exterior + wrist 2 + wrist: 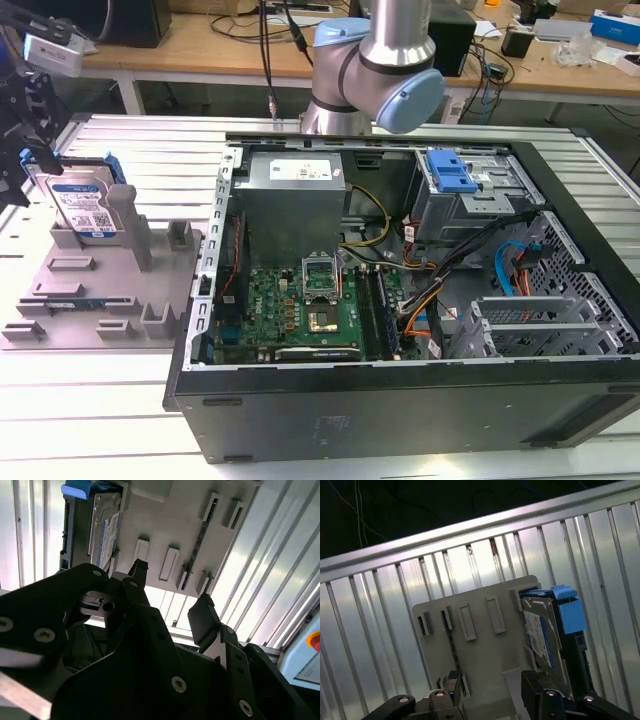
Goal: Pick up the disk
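The disk (85, 205) stands on edge in the grey fixture tray (90, 300) at the exterior view's left, its white-and-blue label facing out and blue rails on its sides. My gripper (22, 145) hangs just above and to the exterior view's left of it. In the second wrist view the gripper (170, 587) is open, with two black fingers (202, 615) spread apart and nothing between them. There the disk (102, 530) sits off to one side of the gap, beyond one finger. The first wrist view shows the disk (545, 630) in the tray (480, 650) beside the gripper (495, 692).
A large open computer case (400, 400) fills the middle and right of the slatted metal table (100, 420). Inside it are a motherboard (300, 300), cables and a blue-handled drive cage (455, 175). The arm's base (370, 70) stands behind the case. Cluttered benches run along the back.
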Controlling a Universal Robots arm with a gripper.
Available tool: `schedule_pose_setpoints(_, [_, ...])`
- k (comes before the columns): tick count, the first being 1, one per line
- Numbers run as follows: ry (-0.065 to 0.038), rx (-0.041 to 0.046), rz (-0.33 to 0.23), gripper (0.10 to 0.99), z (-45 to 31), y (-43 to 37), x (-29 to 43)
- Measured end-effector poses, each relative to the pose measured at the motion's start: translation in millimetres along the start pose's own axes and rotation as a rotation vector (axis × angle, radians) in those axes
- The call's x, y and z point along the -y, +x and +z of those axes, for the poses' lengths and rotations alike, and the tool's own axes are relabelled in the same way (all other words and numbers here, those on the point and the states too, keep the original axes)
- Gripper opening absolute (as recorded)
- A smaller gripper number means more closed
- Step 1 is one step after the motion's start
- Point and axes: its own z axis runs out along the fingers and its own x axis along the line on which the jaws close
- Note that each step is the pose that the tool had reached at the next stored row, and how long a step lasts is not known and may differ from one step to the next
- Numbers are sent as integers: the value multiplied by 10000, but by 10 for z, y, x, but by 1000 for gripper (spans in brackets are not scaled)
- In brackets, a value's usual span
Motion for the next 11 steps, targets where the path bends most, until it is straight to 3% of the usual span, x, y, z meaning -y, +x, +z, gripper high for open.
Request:
schedule_pose_setpoints(5, [58,-155,-1052,604,16,-14,-4])
schedule_pose_setpoints(9, [92,-177,-1501,604,30,-103,-26])
schedule_pose_setpoints(11, [99,-192,-1570,604,33,-225,-55])
